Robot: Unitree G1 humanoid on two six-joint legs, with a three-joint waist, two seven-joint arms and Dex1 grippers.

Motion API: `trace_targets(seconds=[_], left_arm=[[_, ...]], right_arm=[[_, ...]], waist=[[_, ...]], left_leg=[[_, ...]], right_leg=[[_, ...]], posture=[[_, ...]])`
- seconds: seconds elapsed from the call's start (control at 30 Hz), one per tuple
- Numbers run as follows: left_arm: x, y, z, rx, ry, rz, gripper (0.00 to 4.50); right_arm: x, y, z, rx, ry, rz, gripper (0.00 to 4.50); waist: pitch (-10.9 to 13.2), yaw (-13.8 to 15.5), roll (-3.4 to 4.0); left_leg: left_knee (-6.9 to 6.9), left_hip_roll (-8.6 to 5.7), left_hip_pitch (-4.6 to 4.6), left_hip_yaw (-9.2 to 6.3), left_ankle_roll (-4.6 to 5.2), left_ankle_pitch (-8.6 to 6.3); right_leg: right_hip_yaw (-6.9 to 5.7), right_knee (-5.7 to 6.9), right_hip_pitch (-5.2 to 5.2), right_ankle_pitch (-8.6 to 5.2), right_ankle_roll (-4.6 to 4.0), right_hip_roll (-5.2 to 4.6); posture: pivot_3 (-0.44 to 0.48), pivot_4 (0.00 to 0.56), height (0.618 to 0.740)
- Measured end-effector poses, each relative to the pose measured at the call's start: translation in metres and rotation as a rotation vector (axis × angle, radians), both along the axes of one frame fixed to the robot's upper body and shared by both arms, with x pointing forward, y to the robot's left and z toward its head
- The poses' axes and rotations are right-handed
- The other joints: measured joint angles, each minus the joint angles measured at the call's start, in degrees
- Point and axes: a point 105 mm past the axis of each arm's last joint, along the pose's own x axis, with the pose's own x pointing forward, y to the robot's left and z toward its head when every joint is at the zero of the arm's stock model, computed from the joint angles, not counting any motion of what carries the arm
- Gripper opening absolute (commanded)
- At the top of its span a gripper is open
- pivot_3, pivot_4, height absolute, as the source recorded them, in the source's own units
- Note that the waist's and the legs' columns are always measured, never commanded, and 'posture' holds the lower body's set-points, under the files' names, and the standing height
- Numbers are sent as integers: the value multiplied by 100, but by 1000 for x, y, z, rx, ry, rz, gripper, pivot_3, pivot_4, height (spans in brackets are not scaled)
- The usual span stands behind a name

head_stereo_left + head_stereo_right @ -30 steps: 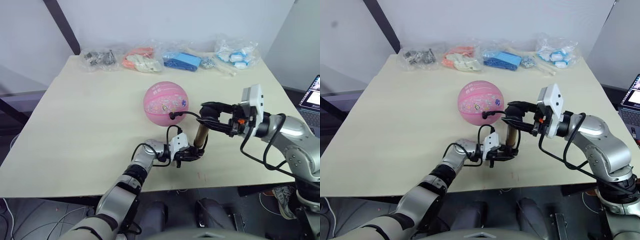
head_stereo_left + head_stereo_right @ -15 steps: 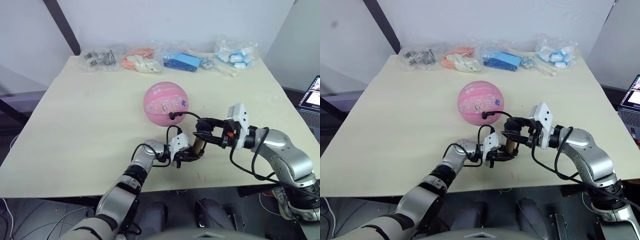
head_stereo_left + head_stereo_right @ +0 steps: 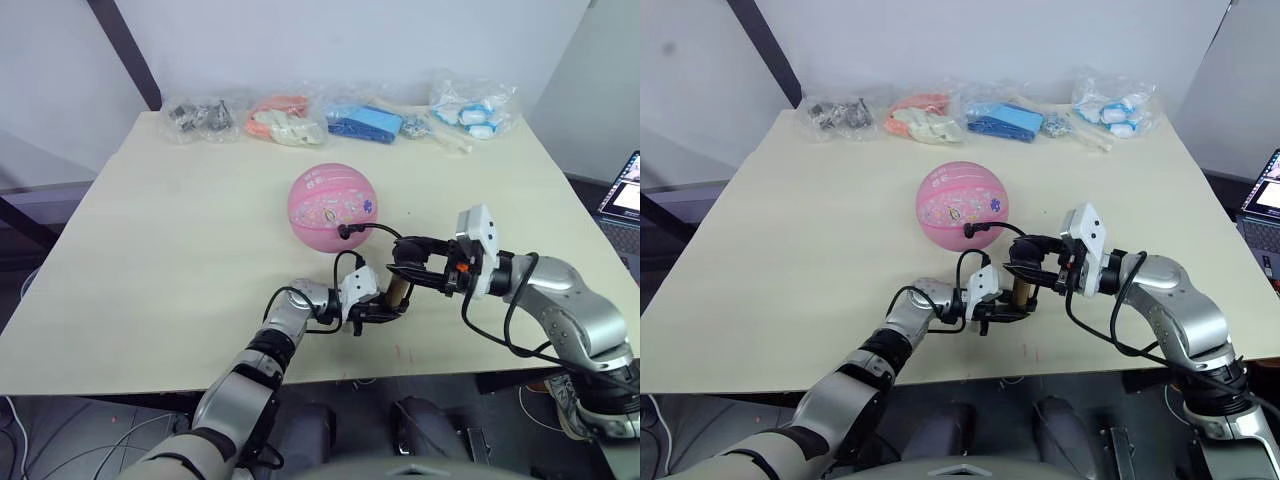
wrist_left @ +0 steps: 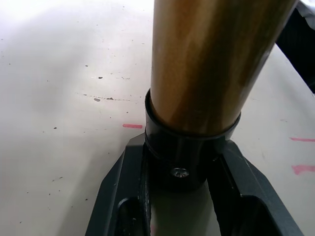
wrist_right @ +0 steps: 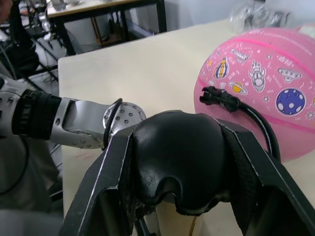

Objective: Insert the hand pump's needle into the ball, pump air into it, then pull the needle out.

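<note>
Pump point(image 3: 399, 291) stands upright just in front of the pink ball point(image 3: 333, 209), its hose point(image 3: 372, 229) curving up to the needle fitting point(image 5: 216, 96) plugged into the ball's near side. Left gripper point(image 3: 385, 311) is clamped round the pump's black base; right gripper point(image 3: 405, 271) is closed over the handle point(image 5: 176, 158) on top. Bare tabletop point(image 3: 170, 240) stretches wide to the ball's left; bags point(image 3: 285, 118) line the far edge behind it.

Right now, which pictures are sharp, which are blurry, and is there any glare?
Left wrist view: the hand pump sits so close that its bronze barrel is soft, streaked with bright reflections. Right wrist view: the black T-handle is crisp, and so is the ball behind. Left eye view: evenly lit, soft shadows on the table.
</note>
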Motion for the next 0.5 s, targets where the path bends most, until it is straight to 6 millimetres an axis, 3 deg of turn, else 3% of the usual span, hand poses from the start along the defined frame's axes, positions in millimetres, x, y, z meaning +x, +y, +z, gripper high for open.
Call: trace_targets(seconds=[0.17, 0.5], left_arm=[[0, -1, 1, -6, 1, -7, 1073], [0, -2, 1, -8, 1, -9, 1073]], right_arm=[[-3, -1, 36, 21, -59, 41, 1943], [-6, -8, 74, 47, -94, 72, 1943]], waist=[[16, 22, 8], [25, 32, 5]], left_leg=[[1, -2, -13, -2, 0, 0], [2, -3, -13, 1, 0, 0]], right_leg=[[0, 0, -12, 0, 0, -1], [2, 0, -13, 1, 0, -2]], posture=[[0, 150, 740], [0, 150, 740]])
